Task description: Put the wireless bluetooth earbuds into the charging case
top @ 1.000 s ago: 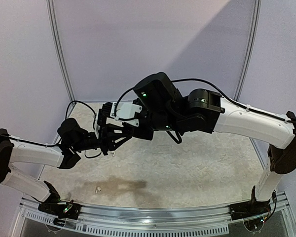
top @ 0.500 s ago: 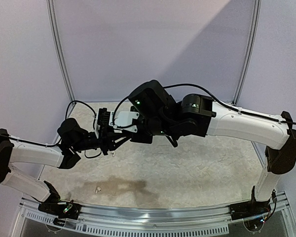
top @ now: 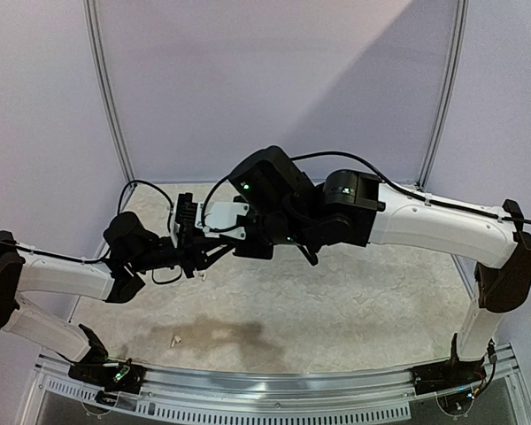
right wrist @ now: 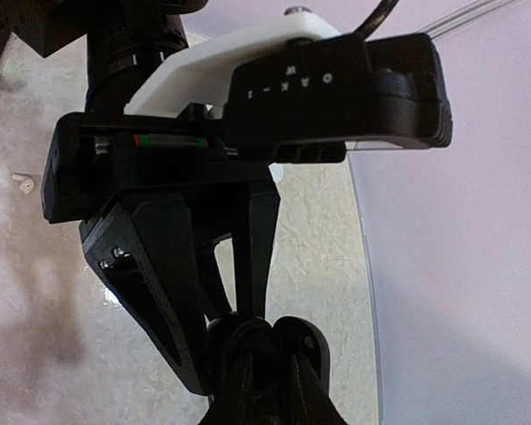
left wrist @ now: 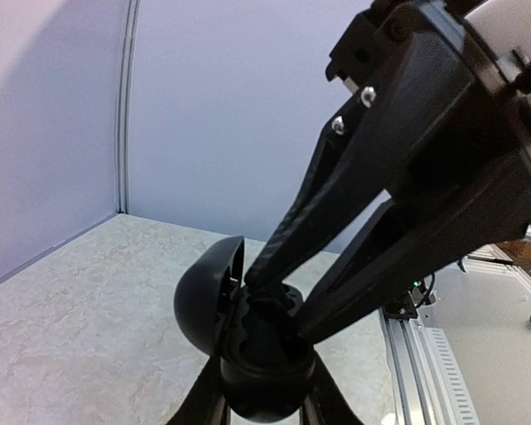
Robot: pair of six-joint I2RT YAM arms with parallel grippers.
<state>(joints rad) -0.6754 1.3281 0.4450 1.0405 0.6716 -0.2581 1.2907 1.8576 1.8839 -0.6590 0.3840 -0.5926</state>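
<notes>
My left gripper (left wrist: 265, 403) is shut on a round black charging case (left wrist: 267, 372), held above the table with its lid (left wrist: 203, 301) open to the left. My right gripper (left wrist: 279, 305) comes down from the upper right with its fingertips in the open case, slightly open. In the right wrist view my own fingers (right wrist: 248, 381) sit at the case (right wrist: 314, 350), under the left gripper's body. In the top view both grippers meet at the back left (top: 199, 257); the case is hidden there.
A white earbud (top: 173, 338) lies on the pale marbled table (top: 336, 301) at the near left, and one shows in the right wrist view (right wrist: 19, 181). Another small white piece (top: 202, 277) lies under the grippers. A metal rail (top: 274, 394) runs along the near edge.
My right arm has moved slightly down, its gripper still at the case held by the left gripper. The left arm has stayed in place.
</notes>
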